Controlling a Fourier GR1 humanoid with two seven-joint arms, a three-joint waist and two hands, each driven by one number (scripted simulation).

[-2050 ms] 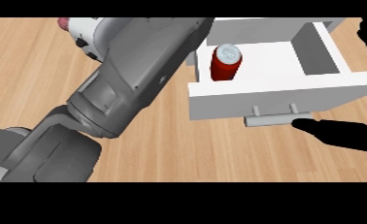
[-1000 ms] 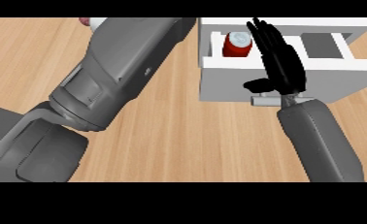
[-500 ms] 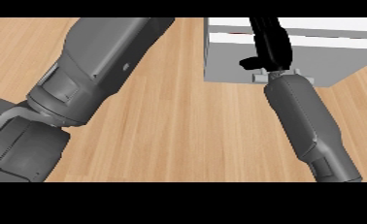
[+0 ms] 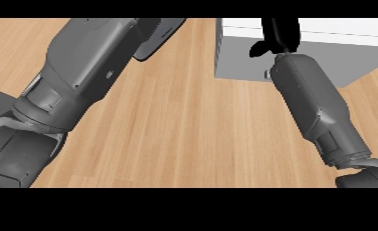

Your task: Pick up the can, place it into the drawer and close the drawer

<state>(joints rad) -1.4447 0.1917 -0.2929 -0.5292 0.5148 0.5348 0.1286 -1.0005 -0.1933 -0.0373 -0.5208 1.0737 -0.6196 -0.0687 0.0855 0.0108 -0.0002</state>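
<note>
Against drawer (image 4: 295, 57) front: right hand (image 4: 278, 34), forearm extended

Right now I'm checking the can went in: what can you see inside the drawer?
Nothing inside shows. The white drawer presents only its closed front and top, with the right hand against the front. Whether the can sits inside cannot be seen: the drawer covers it.

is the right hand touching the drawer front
Touching, by the head view: the right hand lies flat across the white drawer front, with no gap visible between them.
</note>
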